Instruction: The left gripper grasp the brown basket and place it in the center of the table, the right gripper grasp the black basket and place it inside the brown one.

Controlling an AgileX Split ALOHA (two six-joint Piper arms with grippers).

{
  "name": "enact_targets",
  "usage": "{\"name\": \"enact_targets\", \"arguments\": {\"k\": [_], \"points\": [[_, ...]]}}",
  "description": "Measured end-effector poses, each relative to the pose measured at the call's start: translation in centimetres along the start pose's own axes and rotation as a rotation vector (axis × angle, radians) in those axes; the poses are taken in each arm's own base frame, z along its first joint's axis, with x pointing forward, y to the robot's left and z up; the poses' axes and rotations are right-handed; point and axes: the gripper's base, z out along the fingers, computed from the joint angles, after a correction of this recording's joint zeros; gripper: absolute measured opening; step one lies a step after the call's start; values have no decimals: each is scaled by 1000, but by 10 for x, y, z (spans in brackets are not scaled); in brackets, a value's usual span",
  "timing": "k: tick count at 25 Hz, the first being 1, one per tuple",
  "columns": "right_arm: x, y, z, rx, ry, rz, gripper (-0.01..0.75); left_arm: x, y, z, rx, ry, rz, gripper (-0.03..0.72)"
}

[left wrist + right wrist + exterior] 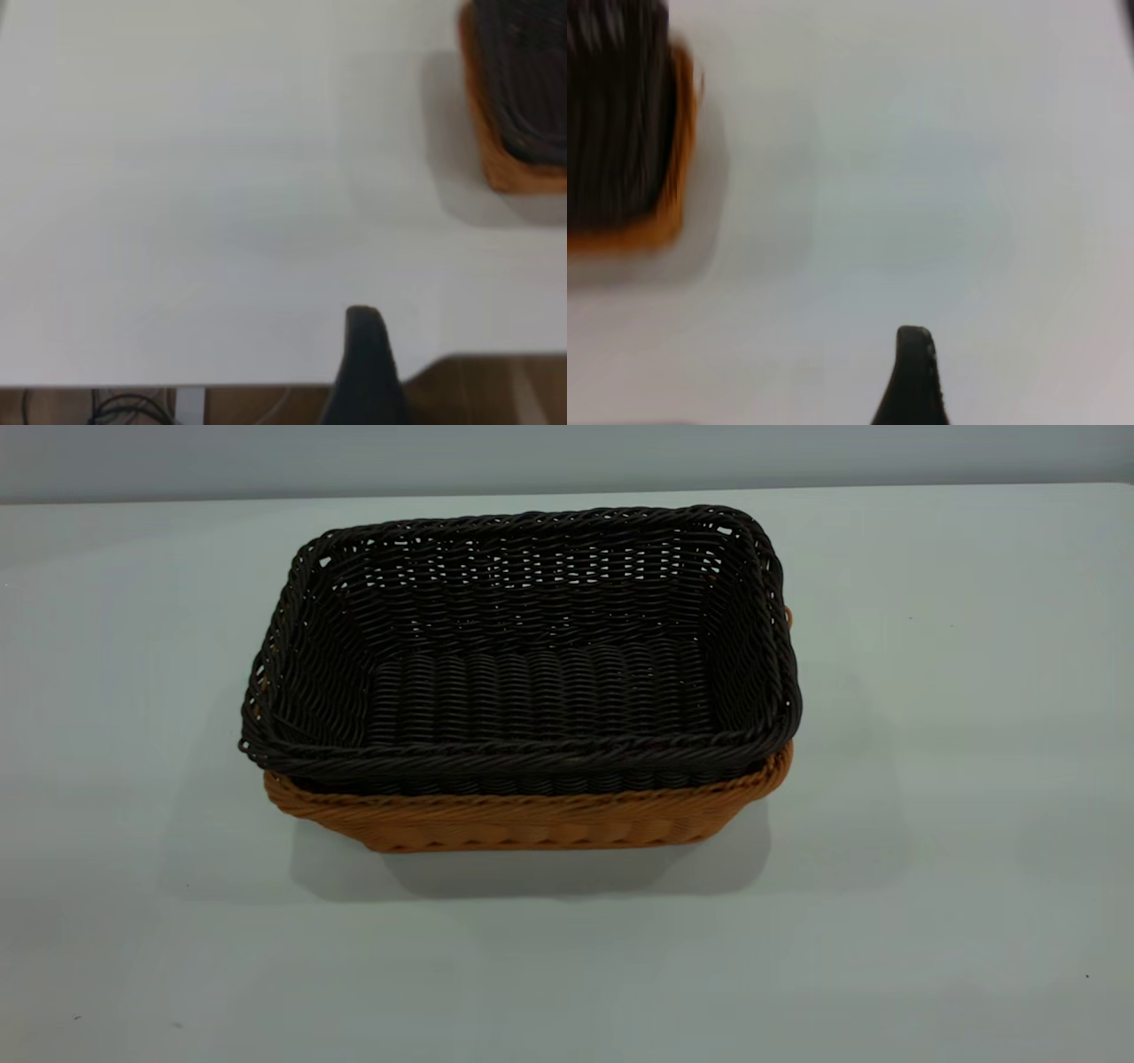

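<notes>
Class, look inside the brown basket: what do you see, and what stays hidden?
The black basket sits nested inside the brown basket, itself empty. The brown basket's floor and inner walls are covered.

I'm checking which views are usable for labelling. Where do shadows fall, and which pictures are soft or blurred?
Exterior view: sharp; the black basket, nested in the brown basket, casts a soft shadow forward onto the table. Left wrist view: slightly soft, shadow beside the baskets. Right wrist view: most blurred, basket weave smeared.
</notes>
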Motion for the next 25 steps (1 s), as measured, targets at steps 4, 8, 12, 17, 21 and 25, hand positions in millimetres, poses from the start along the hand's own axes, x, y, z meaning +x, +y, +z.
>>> {"name": "enact_targets", "arguments": {"k": [4,8,12,17,21,25], "points": [[14,1,-16,13,-129,3,530,4,0,-3,-24,-24,-21,495],[15,2,-17,6,-122,4,530,5,0,-3,-13,-16,-8,495],[15,2,-17,6,-121,4,529,5,1,-3,-1,-15,2,495],[15,2,-17,6,-120,4,529,5,1,-3,-6,-13,4,495],[15,2,-17,6,-120,4,529,5,2,-3,-11,-12,4,495],[15,2,-17,6,-120,4,529,5,2,-3,-11,-13,4,495]]}}
